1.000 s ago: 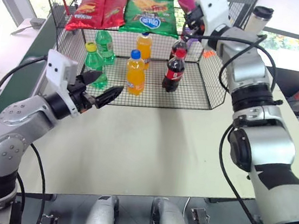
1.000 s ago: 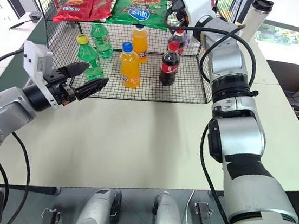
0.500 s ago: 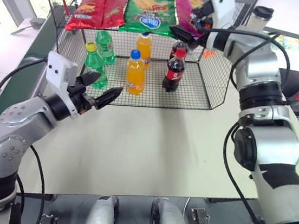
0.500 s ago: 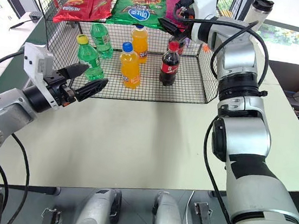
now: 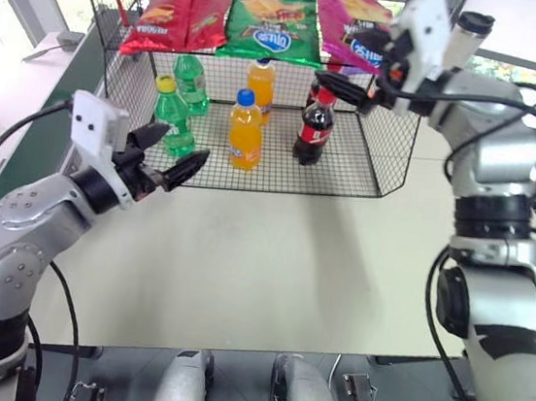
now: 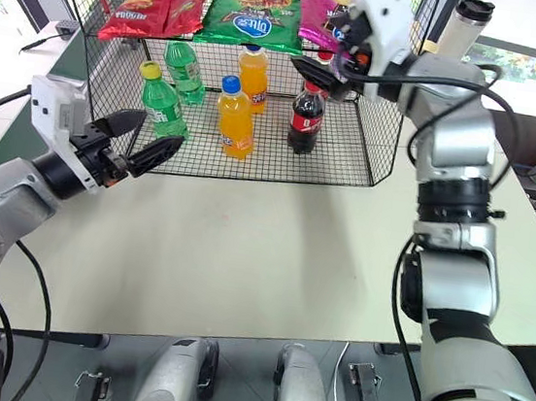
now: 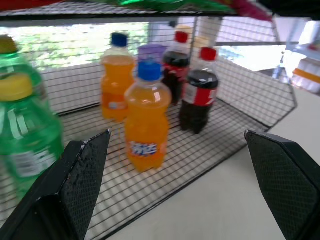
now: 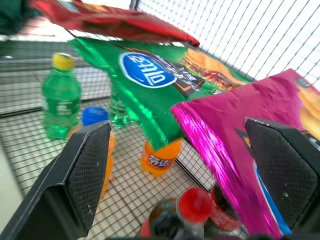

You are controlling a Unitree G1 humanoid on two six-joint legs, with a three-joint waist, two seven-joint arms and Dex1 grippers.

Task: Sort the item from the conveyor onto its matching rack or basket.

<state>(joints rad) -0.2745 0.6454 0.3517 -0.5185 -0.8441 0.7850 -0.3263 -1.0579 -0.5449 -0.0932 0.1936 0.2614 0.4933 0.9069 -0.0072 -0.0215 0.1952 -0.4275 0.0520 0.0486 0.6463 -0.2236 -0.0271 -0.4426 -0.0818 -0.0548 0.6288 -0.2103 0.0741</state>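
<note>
Pink crisp bag (image 5: 347,17) is laid on upper wire shelf (image 5: 120,49), just beside green bag (image 5: 269,27), lower edge overhanging shelf front above cola bottles (image 5: 314,126).

Right gripper (image 5: 359,68) is seen spread apart, empty, close under overhang. Left gripper (image 5: 168,155) is spread wide, empty.

Risk: overhanging edge could be snagged by right fingers, so bag is dragged off onto bottles.

Long axis is run front-to-back, slightly slanted; top end is pointed toward rack back.

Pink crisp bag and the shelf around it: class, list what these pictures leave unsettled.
- Pink crisp bag: its near end is covered by the right gripper in the head views.
- Purple item behind the cola bottles: mostly hidden in the left wrist view, unidentifiable.
- Conveyor: cut off behind the left gripper and basket.
</note>
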